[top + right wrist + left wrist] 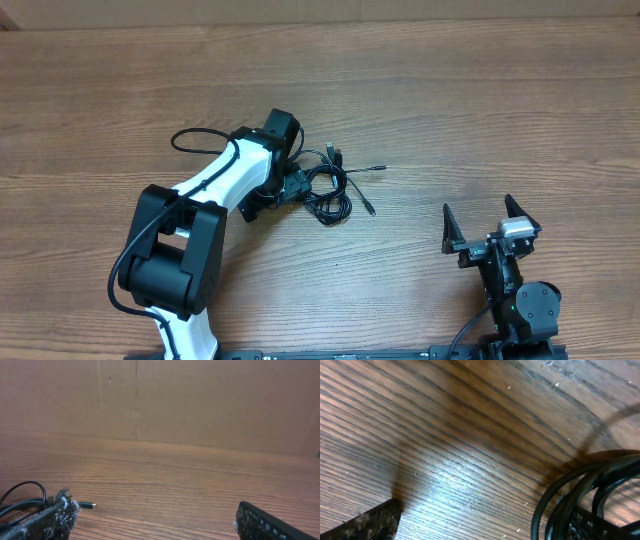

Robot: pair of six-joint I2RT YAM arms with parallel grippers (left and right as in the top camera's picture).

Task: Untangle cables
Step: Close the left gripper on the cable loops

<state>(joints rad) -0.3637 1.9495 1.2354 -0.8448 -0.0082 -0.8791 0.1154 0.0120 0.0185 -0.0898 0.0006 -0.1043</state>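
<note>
Black cables (328,190) lie in one knotted bundle mid-table, with loops just beside the left gripper (300,188). Its jaws are spread wide and low over the bundle's edge; first grasp not yet made. Right gripper (490,222) hangs wide open, well apart. Next move, as I judge it: pinch several strands together. Wood-grain table (480,100); cardboard wall (200,405) behind.

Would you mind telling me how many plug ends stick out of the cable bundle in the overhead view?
4: two plug ends above the cable bundle, one to its right, one at its lower right. More may be hidden under the left arm.
</note>
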